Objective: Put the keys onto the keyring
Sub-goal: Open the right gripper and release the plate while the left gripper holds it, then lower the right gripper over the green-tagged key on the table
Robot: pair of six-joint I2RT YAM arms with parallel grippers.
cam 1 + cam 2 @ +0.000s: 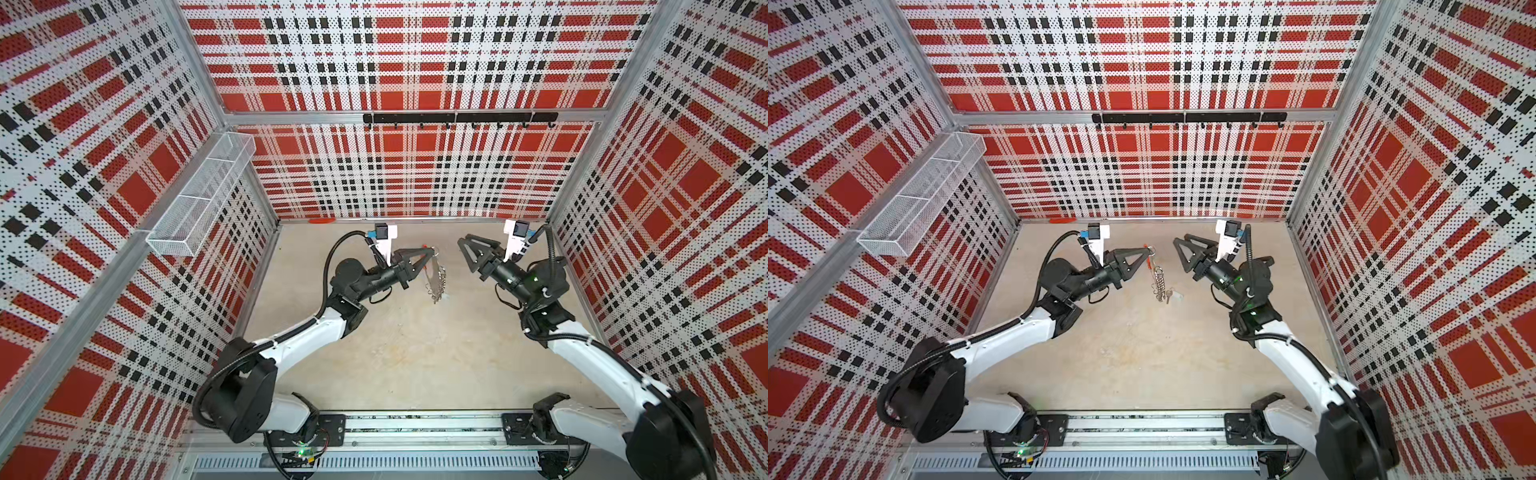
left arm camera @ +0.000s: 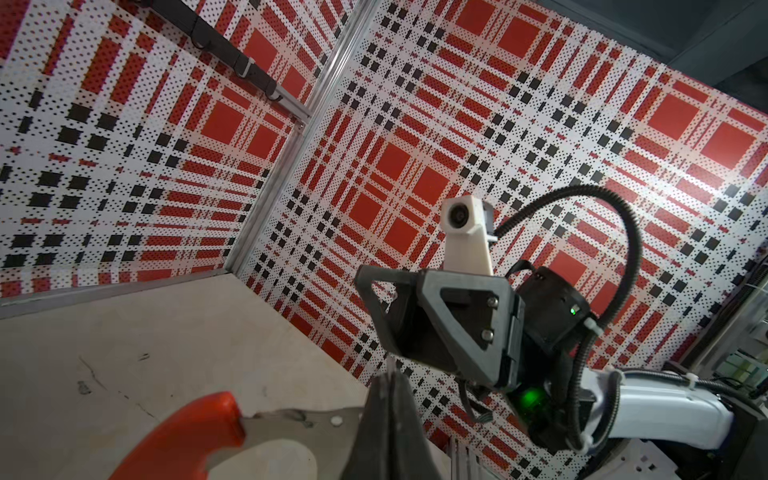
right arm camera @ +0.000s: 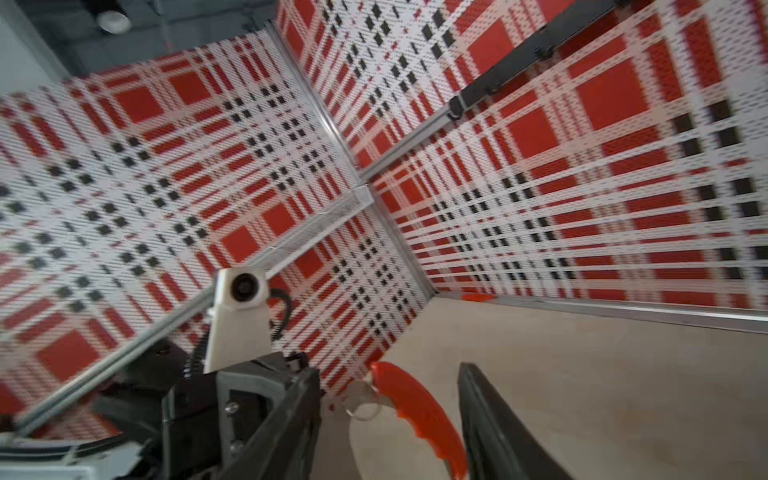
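Left jaws clench the silvery metal keyring [image 1: 1158,279], with its red plastic grip and fringe of wire loops, over the beige surface [image 1: 1142,357]. The small silvery keys with pale tag [image 1: 1172,295] sit beside its lower end, at 5 o'clock from those jaws. At 3 o'clock, right jaws stand released, holding nothing.

Nothing written could be read in any view: no text, label, brand, number or sign. In a top view, the pale tag [image 1: 1178,295] on the keys [image 1: 1168,296] was too small to show any lettering.
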